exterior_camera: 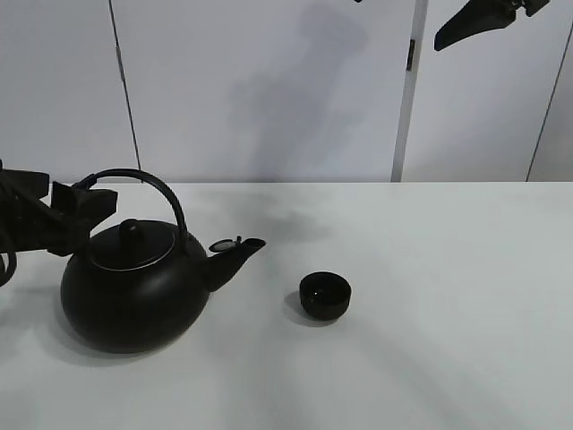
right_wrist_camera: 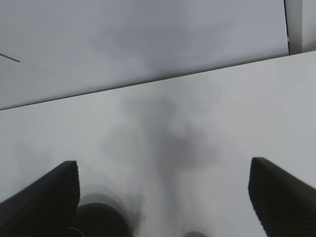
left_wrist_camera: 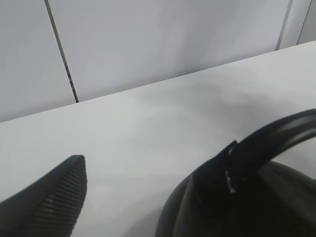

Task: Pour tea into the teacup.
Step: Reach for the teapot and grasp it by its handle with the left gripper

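Note:
The big black kettle (exterior_camera: pixel 134 282) stands on the white table (exterior_camera: pixel 430 269) at the left, its spout (exterior_camera: pixel 237 253) pointing right toward the teacup (exterior_camera: pixel 324 296), a small black bowl-like cup standing a short gap away. No tea is in view. My left gripper (exterior_camera: pixel 89 199) is open at the left end of the kettle's arched handle (exterior_camera: pixel 166 193). In the left wrist view the gripper (left_wrist_camera: pixel 155 153) shows one fingertip (left_wrist_camera: pixel 64 192) over bare table and the other against the handle (left_wrist_camera: pixel 276 133). My right gripper (exterior_camera: pixel 474 27) hangs high at the upper right, open (right_wrist_camera: pixel 163 168) and empty.
White wall panels (exterior_camera: pixel 269 90) rise behind the table's far edge. The right wrist view has a blurred dark round shape (right_wrist_camera: pixel 101 219) far below its fingers.

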`<state>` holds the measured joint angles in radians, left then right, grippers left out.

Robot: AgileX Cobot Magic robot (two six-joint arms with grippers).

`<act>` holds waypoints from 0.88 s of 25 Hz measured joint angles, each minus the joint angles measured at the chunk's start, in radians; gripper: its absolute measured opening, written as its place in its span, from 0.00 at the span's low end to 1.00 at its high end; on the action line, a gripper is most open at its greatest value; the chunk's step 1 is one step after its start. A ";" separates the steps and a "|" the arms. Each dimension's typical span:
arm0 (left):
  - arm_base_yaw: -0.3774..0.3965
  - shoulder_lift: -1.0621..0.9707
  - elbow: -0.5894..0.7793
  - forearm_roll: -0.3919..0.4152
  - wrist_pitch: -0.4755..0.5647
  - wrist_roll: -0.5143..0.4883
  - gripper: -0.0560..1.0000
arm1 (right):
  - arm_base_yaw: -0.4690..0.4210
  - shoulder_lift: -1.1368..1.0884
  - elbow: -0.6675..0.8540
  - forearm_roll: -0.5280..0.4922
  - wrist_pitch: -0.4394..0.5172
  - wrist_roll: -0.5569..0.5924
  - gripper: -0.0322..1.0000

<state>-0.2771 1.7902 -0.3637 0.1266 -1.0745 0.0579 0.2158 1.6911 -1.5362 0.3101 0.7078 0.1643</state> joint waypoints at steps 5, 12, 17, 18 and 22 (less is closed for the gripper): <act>0.000 0.000 0.000 0.012 0.000 0.000 0.59 | 0.000 0.000 0.000 0.000 0.000 0.000 0.65; 0.000 0.000 0.000 0.012 0.001 0.000 0.59 | 0.000 0.000 0.000 0.000 0.000 0.000 0.65; 0.000 0.054 0.000 0.031 -0.031 0.000 0.59 | 0.000 0.000 0.000 0.000 0.000 0.000 0.65; 0.000 0.063 0.000 0.035 -0.043 0.000 0.59 | 0.000 0.000 0.000 0.000 0.000 0.000 0.65; 0.000 0.069 -0.006 0.037 -0.057 0.000 0.59 | 0.000 0.000 0.000 0.000 0.000 0.000 0.65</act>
<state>-0.2771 1.8592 -0.3701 0.1641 -1.1318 0.0579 0.2158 1.6911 -1.5362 0.3101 0.7078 0.1643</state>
